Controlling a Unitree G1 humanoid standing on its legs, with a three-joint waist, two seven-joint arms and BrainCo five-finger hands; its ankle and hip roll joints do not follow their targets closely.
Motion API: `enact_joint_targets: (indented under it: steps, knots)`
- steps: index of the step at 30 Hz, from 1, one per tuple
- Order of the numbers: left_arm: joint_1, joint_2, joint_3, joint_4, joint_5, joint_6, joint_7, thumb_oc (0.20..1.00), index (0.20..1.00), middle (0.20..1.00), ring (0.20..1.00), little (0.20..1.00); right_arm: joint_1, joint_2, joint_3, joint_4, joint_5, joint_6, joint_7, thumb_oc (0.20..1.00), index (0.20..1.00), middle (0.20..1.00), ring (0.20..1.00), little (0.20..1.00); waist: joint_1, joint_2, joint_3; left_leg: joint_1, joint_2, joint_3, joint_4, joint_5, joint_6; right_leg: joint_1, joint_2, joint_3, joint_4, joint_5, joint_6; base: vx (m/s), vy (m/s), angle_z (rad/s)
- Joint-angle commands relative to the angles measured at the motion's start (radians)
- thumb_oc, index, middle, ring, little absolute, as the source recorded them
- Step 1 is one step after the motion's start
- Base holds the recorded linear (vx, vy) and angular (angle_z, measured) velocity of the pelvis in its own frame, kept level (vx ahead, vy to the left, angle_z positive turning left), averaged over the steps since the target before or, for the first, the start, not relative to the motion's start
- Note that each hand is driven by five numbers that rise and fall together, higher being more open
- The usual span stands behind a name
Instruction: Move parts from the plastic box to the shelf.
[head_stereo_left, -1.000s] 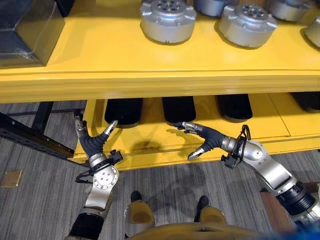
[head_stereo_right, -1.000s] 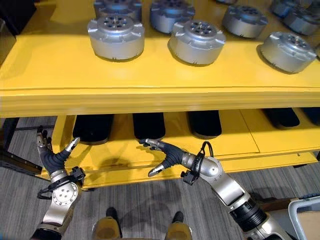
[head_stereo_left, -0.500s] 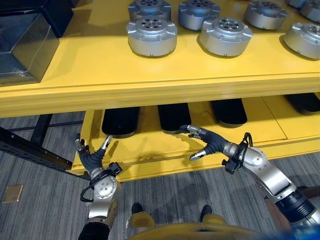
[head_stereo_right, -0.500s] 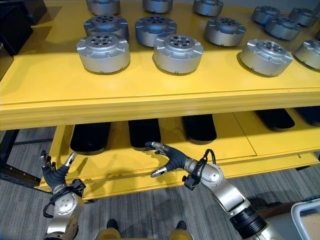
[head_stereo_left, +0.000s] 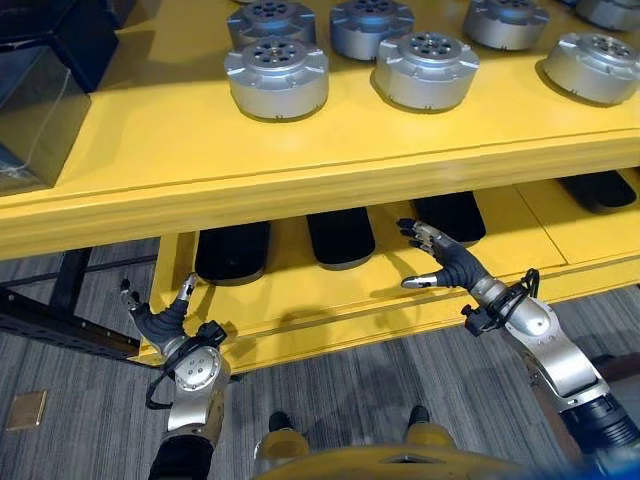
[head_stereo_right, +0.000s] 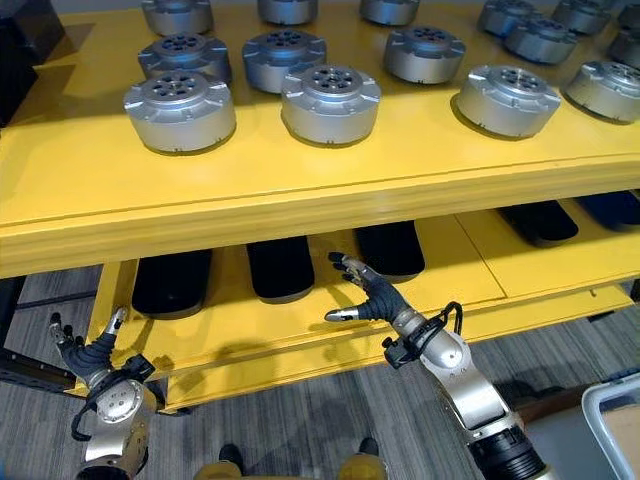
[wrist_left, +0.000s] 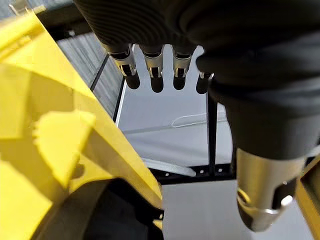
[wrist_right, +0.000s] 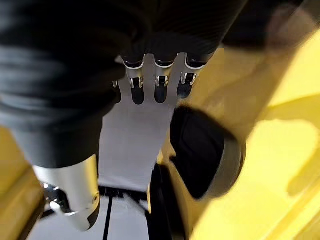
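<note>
Both hands are empty, fingers spread and relaxed. The left hand (head_stereo_left: 160, 318) hangs at the lower tier's front corner; the right hand (head_stereo_left: 445, 262) hovers over that tier's front edge, palm turned inward. Neither touches anything.

The silver round parts (head_stereo_left: 276, 76) already stand on the yellow shelf (head_stereo_left: 150, 150), above and ahead of both hands, flat on their bases in rows. Black pads (head_stereo_left: 340, 235) lie on the lower tier just beyond the right hand's fingertips, long axes running front to back.

The plastic box is the thing the coming move depends on. A pale rim (head_stereo_right: 612, 412) at the corner of the right eye view, behind and outward of the right hand, may be it, though that cannot be told for sure. If so, the right hand is much the nearer, and the robot would probably have to turn or reach back that way, away from the shelf, before picking up another part.
</note>
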Motion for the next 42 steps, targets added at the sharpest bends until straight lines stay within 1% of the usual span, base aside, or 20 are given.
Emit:
enact_joint_targets:
  steps: [1,3,4,7,8,12,14,16,19,22,26,29,30,32,35,39,41,42]
  knots:
    - [-0.105,0.064,0.029,-0.018,0.074,-0.017,0.046,1.000,1.000,1.000,1.000,1.000,-0.036,0.033,-0.087,-0.122,0.020,-0.142,-0.055,1.000,1.000,1.000,1.000,1.000,0.012,-0.018,0.077,-0.034,0.091,0.056,0.255,-0.190,0.058,-0.143,-0.045,-0.070,0.141,0.004,0.010,-0.21,0.042,-0.12]
    - [-0.163,0.082,0.027,-0.027,0.077,-0.016,0.084,1.000,1.000,1.000,1.000,1.000,-0.065,0.025,-0.156,-0.126,0.046,-0.184,-0.104,1.000,1.000,1.000,1.000,1.000,0.001,-0.020,0.139,-0.101,0.092,0.046,0.318,-0.223,0.077,-0.190,-0.041,-0.045,0.178,-0.016,0.007,-0.31,0.092,-0.06]
    - [-0.178,0.084,0.029,-0.037,0.068,-0.016,0.103,1.000,1.000,1.000,1.000,1.000,-0.075,0.022,-0.182,-0.125,0.047,-0.194,-0.097,1.000,1.000,1.000,1.000,1.000,-0.004,-0.019,0.164,-0.125,0.093,0.043,0.341,-0.230,0.080,-0.206,-0.038,-0.032,0.190,-0.021,0.005,-0.26,0.140,0.00]
    - [-0.194,0.085,0.036,-0.040,0.071,-0.023,0.064,1.000,1.000,1.000,1.000,1.000,-0.077,0.013,-0.221,-0.126,0.058,-0.229,-0.097,1.000,1.000,1.000,1.000,1.000,-0.012,-0.022,0.198,-0.164,0.103,0.046,0.395,-0.244,0.090,-0.228,-0.043,-0.021,0.211,-0.024,0.002,-0.14,0.117,-0.06]
    - [-0.204,0.089,0.033,-0.031,0.076,-0.020,0.072,1.000,1.000,1.000,1.000,1.000,-0.078,0.013,-0.241,-0.120,0.059,-0.249,-0.101,1.000,1.000,1.000,1.000,1.000,-0.016,-0.022,0.211,-0.182,0.105,0.044,0.427,-0.260,0.098,-0.251,-0.052,-0.016,0.241,-0.030,0.001,-0.10,0.119,-0.09]
    - [-0.224,0.087,0.035,-0.008,0.067,-0.028,0.116,1.000,1.000,1.000,1.000,1.000,-0.085,0.013,-0.257,-0.115,0.044,-0.262,-0.123,1.000,1.000,1.000,1.000,1.000,-0.021,-0.024,0.232,-0.207,0.106,0.040,0.470,-0.279,0.106,-0.282,-0.061,-0.001,0.282,-0.036,-0.001,-0.06,0.067,-0.03]
    - [-0.232,0.086,0.045,-0.003,0.065,-0.034,0.140,1.000,1.000,1.000,1.000,1.000,-0.086,0.015,-0.266,-0.106,0.030,-0.281,-0.139,1.000,1.000,1.000,1.000,1.000,-0.020,-0.028,0.246,-0.224,0.111,0.038,0.491,-0.286,0.109,-0.297,-0.065,0.000,0.298,-0.036,-0.001,-0.07,0.016,-0.01]
    - [-0.241,0.085,0.057,0.001,0.049,-0.042,0.179,1.000,1.000,1.000,1.000,1.000,-0.090,0.016,-0.271,-0.101,0.019,-0.295,-0.154,1.000,1.000,1.000,1.000,1.000,-0.019,-0.031,0.260,-0.239,0.115,0.033,0.506,-0.288,0.108,-0.310,-0.066,0.002,0.314,-0.039,-0.002,-0.07,0.010,0.01]
    - [-0.245,0.080,0.073,-0.002,0.057,-0.056,0.210,1.000,1.000,1.000,1.000,1.000,-0.093,0.016,-0.275,-0.100,0.012,-0.303,-0.169,1.000,1.000,1.000,1.000,1.000,-0.019,-0.031,0.270,-0.250,0.118,0.032,0.516,-0.288,0.108,-0.324,-0.069,0.003,0.332,-0.044,-0.005,-0.06,0.015,0.02]
    - [-0.236,0.070,0.100,-0.010,0.067,-0.075,0.261,1.000,1.000,1.000,1.000,1.000,-0.097,0.014,-0.279,-0.098,0.005,-0.313,-0.177,1.000,1.000,1.000,1.000,1.000,-0.016,-0.027,0.280,-0.252,0.110,0.028,0.517,-0.289,0.110,-0.334,-0.072,0.001,0.348,-0.053,-0.008,-0.04,0.020,0.00]
    - [-0.230,0.069,0.111,-0.018,0.065,-0.078,0.258,1.000,1.000,1.000,1.000,1.000,-0.099,0.015,-0.277,-0.097,-0.004,-0.317,-0.187,1.000,1.000,1.000,1.000,1.000,-0.014,-0.024,0.283,-0.254,0.109,0.027,0.518,-0.286,0.108,-0.339,-0.077,0.000,0.355,-0.055,-0.009,-0.02,0.007,0.00]
    - [-0.227,0.072,0.120,-0.019,0.063,-0.097,0.237,1.000,1.000,1.000,1.000,1.000,-0.107,0.014,-0.277,-0.094,-0.012,-0.312,-0.188,1.000,1.000,1.000,1.000,1.000,-0.013,-0.020,0.286,-0.253,0.108,0.027,0.516,-0.284,0.105,-0.344,-0.082,0.000,0.362,-0.056,-0.009,-0.04,0.040,0.00]
    - [-0.228,0.078,0.122,-0.022,0.086,-0.107,0.192,1.000,1.000,1.000,1.000,1.000,-0.112,0.014,-0.275,-0.098,-0.020,-0.305,-0.188,1.000,1.000,1.000,1.000,1.000,-0.014,-0.019,0.287,-0.250,0.111,0.033,0.511,-0.280,0.102,-0.346,-0.087,-0.003,0.363,-0.053,-0.008,-0.05,0.043,0.02]
    - [-0.231,0.093,0.105,-0.039,0.121,-0.108,0.142,1.000,1.000,1.000,1.000,1.000,-0.106,0.005,-0.282,-0.101,-0.018,-0.306,-0.191,1.000,1.000,1.000,1.000,1.000,-0.017,-0.021,0.289,-0.247,0.118,0.044,0.511,-0.279,0.103,-0.349,-0.094,-0.008,0.364,-0.049,-0.006,-0.07,0.038,0.02]
    - [-0.240,0.104,0.090,-0.042,0.127,-0.112,0.135,1.000,1.000,1.000,1.000,1.000,-0.109,-0.003,-0.285,-0.087,-0.017,-0.315,-0.188,1.000,1.000,1.000,1.000,1.000,-0.020,-0.021,0.289,-0.249,0.117,0.045,0.517,-0.283,0.106,-0.355,-0.097,-0.005,0.369,-0.046,-0.005,-0.04,0.035,0.00]
    - [-0.257,0.117,0.084,-0.032,0.128,-0.119,0.101,1.000,1.000,1.000,1.000,1.000,-0.112,-0.003,-0.282,-0.079,-0.020,-0.320,-0.184,1.000,1.000,1.000,1.000,1.000,-0.024,-0.021,0.289,-0.255,0.118,0.047,0.528,-0.288,0.107,-0.364,-0.100,0.002,0.378,-0.043,-0.003,-0.01,0.022,-0.02]
    - [-0.269,0.123,0.078,-0.030,0.133,-0.115,0.089,1.000,1.000,1.000,1.000,1.000,-0.112,-0.003,-0.280,-0.076,-0.020,-0.322,-0.178,1.000,1.000,1.000,1.000,1.000,-0.027,-0.021,0.290,-0.259,0.118,0.048,0.532,-0.289,0.107,-0.368,-0.099,0.005,0.380,-0.042,-0.003,-0.02,0.014,-0.01]
    - [-0.286,0.132,0.070,-0.026,0.169,-0.104,0.102,1.000,1.000,1.000,1.000,1.000,-0.115,-0.003,-0.277,-0.072,-0.021,-0.326,-0.172,1.000,1.000,1.000,1.000,1.000,-0.030,-0.021,0.293,-0.263,0.120,0.049,0.536,-0.291,0.107,-0.375,-0.098,0.009,0.382,-0.039,-0.002,-0.05,0.030,-0.02]
